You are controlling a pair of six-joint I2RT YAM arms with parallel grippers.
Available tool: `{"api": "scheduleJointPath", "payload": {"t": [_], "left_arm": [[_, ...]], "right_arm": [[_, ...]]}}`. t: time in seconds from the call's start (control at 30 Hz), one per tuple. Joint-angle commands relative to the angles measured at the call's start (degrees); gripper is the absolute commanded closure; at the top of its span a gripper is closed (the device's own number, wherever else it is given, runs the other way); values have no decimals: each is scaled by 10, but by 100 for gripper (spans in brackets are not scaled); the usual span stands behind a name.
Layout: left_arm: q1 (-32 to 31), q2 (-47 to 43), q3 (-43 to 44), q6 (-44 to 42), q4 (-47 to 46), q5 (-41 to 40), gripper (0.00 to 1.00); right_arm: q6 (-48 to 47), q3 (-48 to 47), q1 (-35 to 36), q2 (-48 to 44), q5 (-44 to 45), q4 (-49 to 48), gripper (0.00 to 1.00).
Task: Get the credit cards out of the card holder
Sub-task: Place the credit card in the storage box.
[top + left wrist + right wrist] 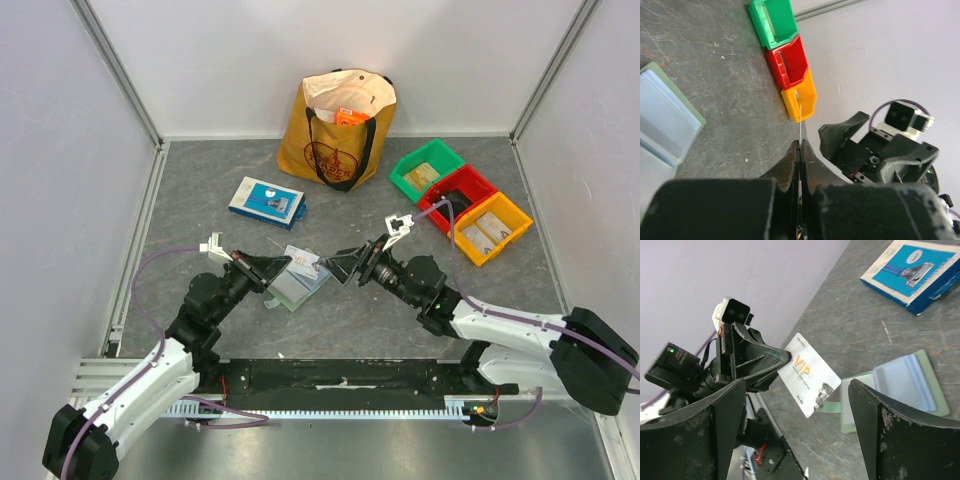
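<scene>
Credit card (809,374) — pinched in raised left hand (283,266); facing right hand (335,268) spread wide.

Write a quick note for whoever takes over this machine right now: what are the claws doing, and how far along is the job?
Left gripper: shut on a white card, held in the air.
Right gripper: open, facing that card, holding nothing.
Card holder: lying open on the table between the arms.
Done: one card out.
Left: pass it to the right gripper, then check the pockets for more.

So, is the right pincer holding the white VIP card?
No: the left pincer pinches the white VIP card; the right pincer stands open.
</scene>
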State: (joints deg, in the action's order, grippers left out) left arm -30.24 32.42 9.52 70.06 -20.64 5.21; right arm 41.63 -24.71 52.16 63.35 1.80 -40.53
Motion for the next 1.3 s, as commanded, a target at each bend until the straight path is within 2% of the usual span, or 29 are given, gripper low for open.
{"api": "scheduleJointPath", "payload": {"t": [0.0, 0.23, 0.33, 0.43, 0.57, 0.6, 0.67, 0.73, 0.9, 1.07, 1.17, 1.27], "left_arm": [[-1, 0, -6, 31, -79, 19, 98], [-1, 7, -10, 41, -121, 38, 98], [-1, 15, -8, 40, -130, 42, 98], [-2, 27, -9, 40, -145, 52, 98], [-1, 33, -13, 37, -149, 53, 98], [-1, 32, -13, 32, -145, 53, 97], [0, 26, -9, 19, -127, 47, 86], [0, 19, 9, -8, -75, 45, 68], [0, -8, 80, -115, 79, 31, 39], [9, -11, 187, -225, 281, -19, 24], [20, 20, 268, -297, 398, -47, 19], [43, 57, 322, -368, 479, -35, 13]], "right_arm": [[111, 22, -12, 48, -36, -151, 11], [154, 8, -14, 124, -80, -220, 24], [169, 7, -14, 143, -94, -256, 37], [179, 5, -14, 156, -104, -274, 60], [181, 15, -25, 148, -103, -277, 100], [181, 18, -31, 142, -105, -276, 100], [182, 26, -44, 128, -110, -272, 100], [185, 31, -60, 113, -116, -259, 100], [157, 23, -115, 37, -130, -132, 100], [94, -5, -199, -55, -125, 86, 100], [63, -31, -287, -96, -148, 225, 100], [45, -47, -397, -112, -193, 304, 100]]}}
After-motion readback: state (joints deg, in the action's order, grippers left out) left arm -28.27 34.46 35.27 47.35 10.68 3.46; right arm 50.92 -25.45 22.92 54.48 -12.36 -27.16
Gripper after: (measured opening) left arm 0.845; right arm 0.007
